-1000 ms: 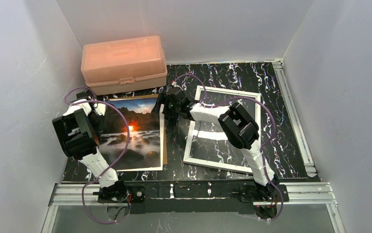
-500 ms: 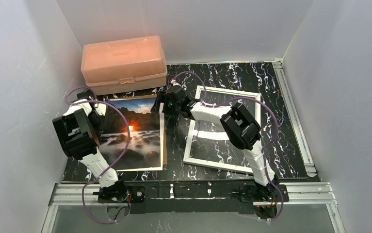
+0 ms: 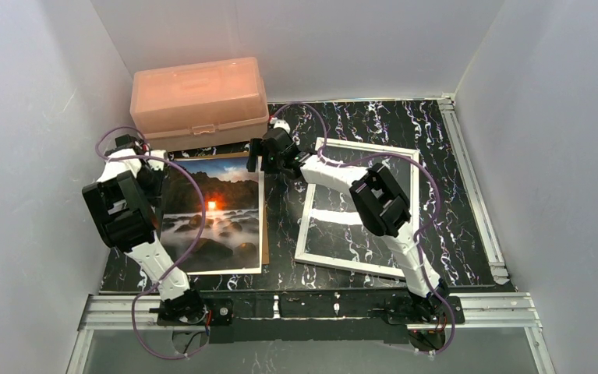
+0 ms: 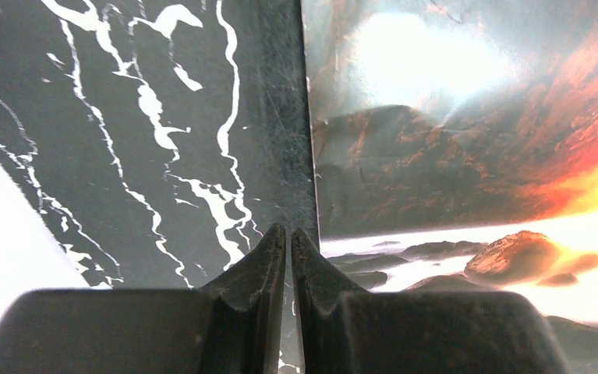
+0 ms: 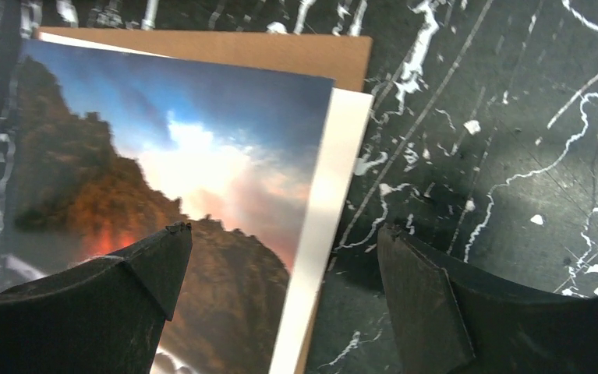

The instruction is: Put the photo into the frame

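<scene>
Straddling photo (image 5: 202,156) edge, R gripper (image 5: 281,232) wide open, L gripper (image 4: 288,232) pinched shut (beside photo's edge)

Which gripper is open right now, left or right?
The right gripper: its jaws stand wide apart above the photo at its far right corner, where brown cardboard shows beneath. The left gripper is shut, fingertips together beside the photo's edge.

Glossy sunset photo (image 3: 212,214), face up and flat, left of the thin white frame (image 3: 342,266), apart.
</scene>
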